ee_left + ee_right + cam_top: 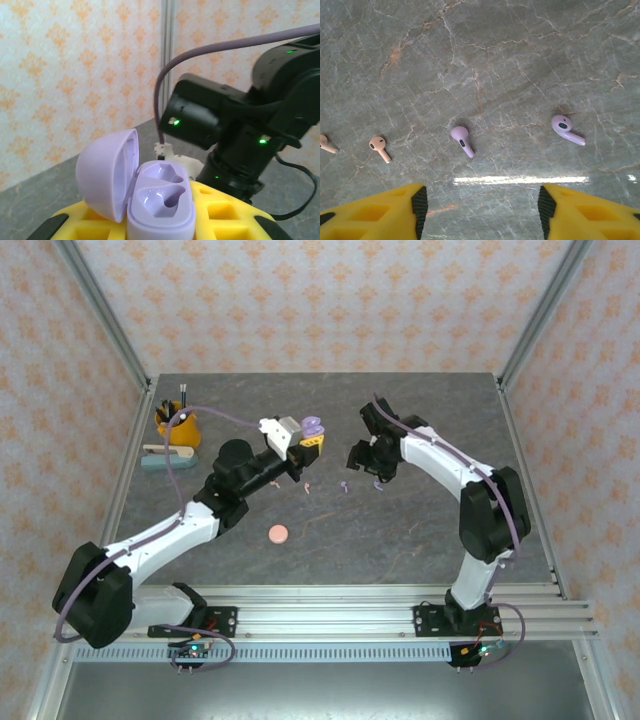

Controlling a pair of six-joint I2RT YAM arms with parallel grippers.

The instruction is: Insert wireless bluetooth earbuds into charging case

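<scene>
- Left hand (pixel 300 437) clamped on lilac charging case (pixel 157 227), lid (pixel 102 167) open, empty wells (pixel 162 197) up: presented for loading, probably.
- Pink earbuds (pixel 379 146), then lilac earbuds (pixel 462 138), loose on worktop (pixel 520 60) in a row.
- Right hand (pixel 481 205) spread wide, empty, above lilac pair: likely lining up a pick.

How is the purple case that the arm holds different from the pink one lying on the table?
Colour: the lilac case is pale purple, the pink case pink. State: the lilac case is open, lid swung back, both sockets empty; the pink case looks shut, a flat round disc. Pose: the lilac case is clamped in the left gripper; the pink case lies free on the table. Both are small and rounded.
</scene>
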